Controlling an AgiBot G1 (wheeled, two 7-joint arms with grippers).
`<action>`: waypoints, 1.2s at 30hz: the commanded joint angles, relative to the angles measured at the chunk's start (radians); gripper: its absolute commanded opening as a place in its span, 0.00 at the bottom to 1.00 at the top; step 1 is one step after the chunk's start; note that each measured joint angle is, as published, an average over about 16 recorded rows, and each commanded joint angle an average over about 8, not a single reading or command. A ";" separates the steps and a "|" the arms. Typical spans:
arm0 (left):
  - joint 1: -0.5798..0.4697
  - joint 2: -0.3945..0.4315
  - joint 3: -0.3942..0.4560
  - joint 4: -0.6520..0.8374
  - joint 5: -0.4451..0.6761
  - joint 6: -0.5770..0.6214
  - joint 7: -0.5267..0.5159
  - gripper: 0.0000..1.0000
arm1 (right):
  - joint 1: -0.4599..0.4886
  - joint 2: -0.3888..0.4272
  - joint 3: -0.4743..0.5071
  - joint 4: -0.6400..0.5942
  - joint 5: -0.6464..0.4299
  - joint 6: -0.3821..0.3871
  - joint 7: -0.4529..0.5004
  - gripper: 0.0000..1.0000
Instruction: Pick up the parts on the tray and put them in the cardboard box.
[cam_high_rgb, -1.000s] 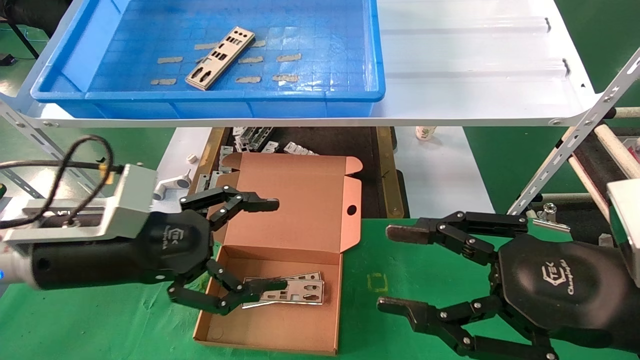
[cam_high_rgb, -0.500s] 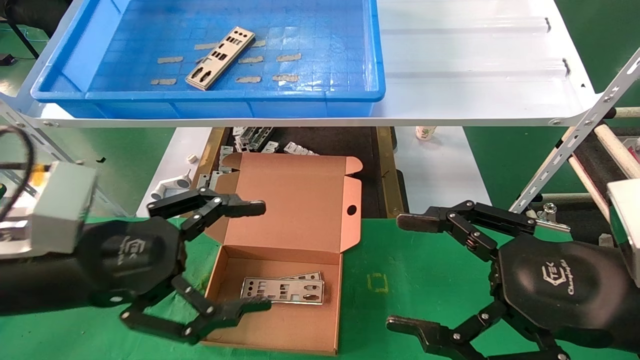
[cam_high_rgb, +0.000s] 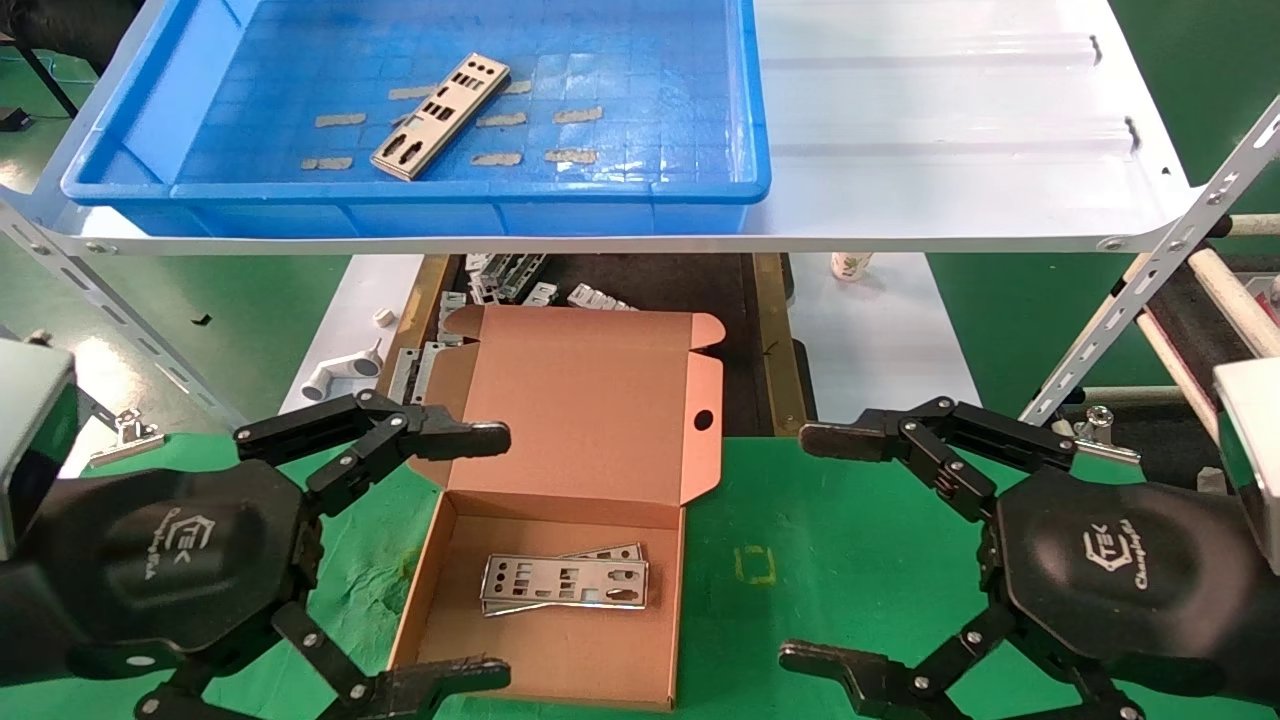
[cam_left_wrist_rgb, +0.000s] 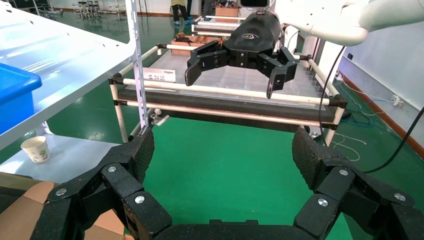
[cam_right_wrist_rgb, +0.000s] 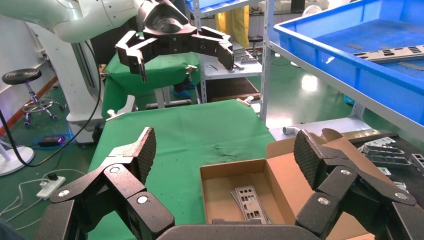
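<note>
With two plates (cam_high_rgb: 563, 583) lying in the near box (cam_high_rgb: 590, 480) and one plate (cam_high_rgb: 441, 115) left in the far tray (cam_high_rgb: 420, 190), the empty, spread left gripper (cam_high_rgb: 490, 557) should reach up and pinch its long edges squarely.

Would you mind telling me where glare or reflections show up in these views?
Head view: ceiling lights streak the white shelf, and the plates in the box shine. Left wrist view: glare washes the shelf and glossy floor. Right wrist view: a bright patch gleams on the floor below the tray.
</note>
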 joint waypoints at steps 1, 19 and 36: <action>0.005 -0.003 -0.005 -0.007 -0.003 0.000 -0.002 1.00 | 0.000 0.000 0.000 0.000 0.000 0.000 0.000 1.00; -0.008 0.007 0.010 0.014 0.006 0.000 0.006 1.00 | 0.000 0.000 0.000 0.000 0.000 0.000 0.000 1.00; -0.011 0.008 0.013 0.018 0.008 0.000 0.008 1.00 | 0.000 0.000 0.000 0.000 0.000 0.000 0.000 1.00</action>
